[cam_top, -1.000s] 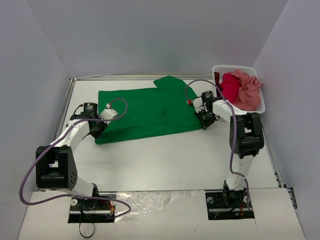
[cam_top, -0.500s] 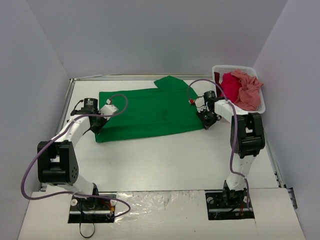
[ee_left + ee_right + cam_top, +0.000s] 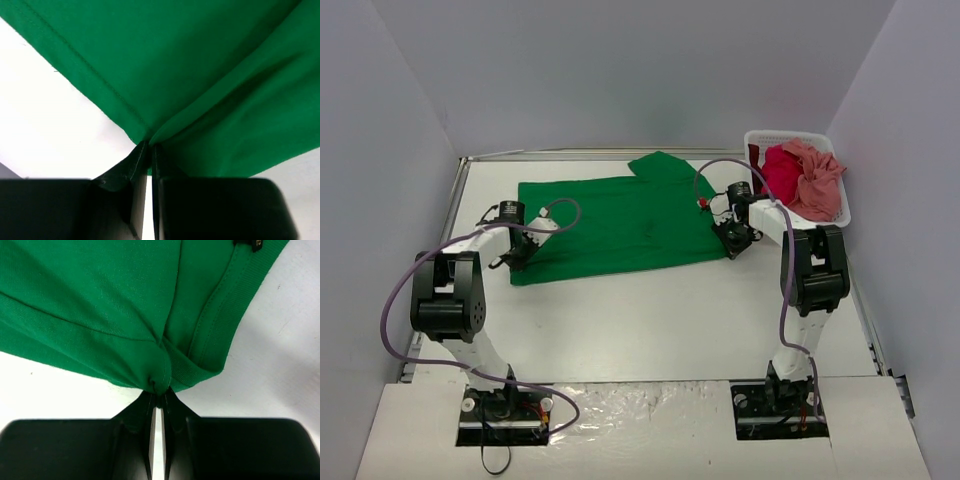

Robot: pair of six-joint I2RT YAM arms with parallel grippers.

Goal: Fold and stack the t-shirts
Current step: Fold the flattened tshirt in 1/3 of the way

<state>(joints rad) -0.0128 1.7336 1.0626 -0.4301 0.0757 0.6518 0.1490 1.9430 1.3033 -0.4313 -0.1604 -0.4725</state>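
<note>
A plain bright green cotton t-shirt (image 3: 620, 222) lies spread flat on the far half of the white table (image 3: 650, 320), its long side running left to right and one sleeve pointing toward the back wall. Its cloth is mostly smooth, but it puckers into folds at two pinched spots.

At the shirt's near left corner, the left gripper (image 3: 147, 149) is clamped on the stitched hem. At the right edge, the right gripper (image 3: 160, 394) is closed on a bunched bit of the ribbed collar band. Both arms reach forward from their bases with elbows raised and wrists angled down onto the cloth.

Beyond the right arm, a white slatted plastic basket (image 3: 841, 212) holds a crumpled crimson red t-shirt (image 3: 780, 172) and a salmon pink t-shirt (image 3: 817, 182).
</note>
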